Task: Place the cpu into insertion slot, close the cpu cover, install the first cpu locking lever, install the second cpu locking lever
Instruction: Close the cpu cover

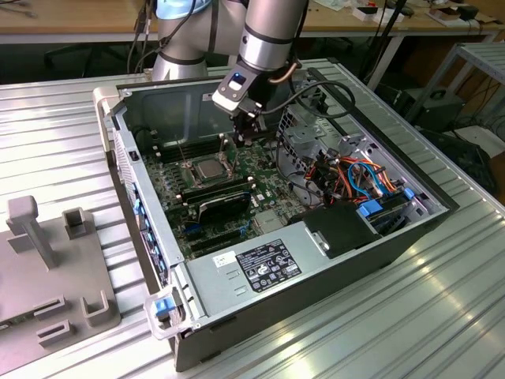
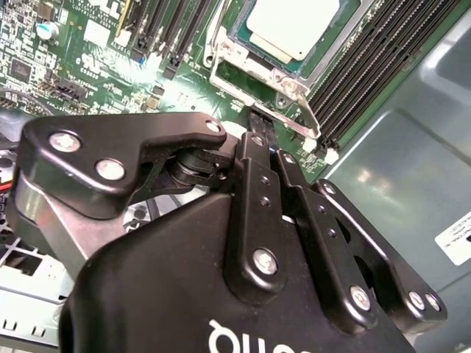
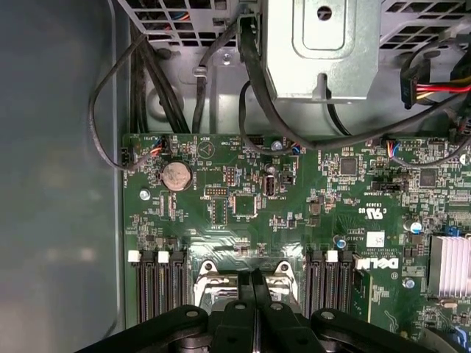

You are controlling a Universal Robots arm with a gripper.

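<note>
Left to right in the exterior view: we saw a grey fixture block [image 1: 47, 292] on the ribbed metal surface [image 1: 442, 316], then the open PC case [image 1: 181, 103] lying on its side with the motherboard [image 1: 170, 197] exposed.

The cpu [image 1: 207, 168] sat in the insertion slot [image 1: 188, 172] mid-board, silver top up. In the second wrist view, the cpu [image 2: 294, 26] lay uncovered, with the cpu cover [image 2: 276, 73] still raised open beside it.

The end effector [image 1: 243, 134] hung off the arm [image 1: 272, 31] just past the slot, down inside the case. In both wrist views the end effector [image 2: 259, 125] [image 3: 254, 283] had its fingers together, and we saw nothing between them. The tip sat at the edge of the cover frame, right beside a silvery lever rod [image 2: 305, 118]. We couldn't tell whether it touched the rod or whether the rod was latched.

In the first wrist view, memory slots [image 3: 158, 287] flanked the fingers on both sides, and a coin cell [image 3: 176, 175] lay further up the board.

Further to the exterior view's right were the metal drive cage [image 1: 304, 142] and a bundle of orange and blue cables [image 1: 363, 174]. The grey power supply [image 1: 264, 264] sat along the near wall of the case.
</note>
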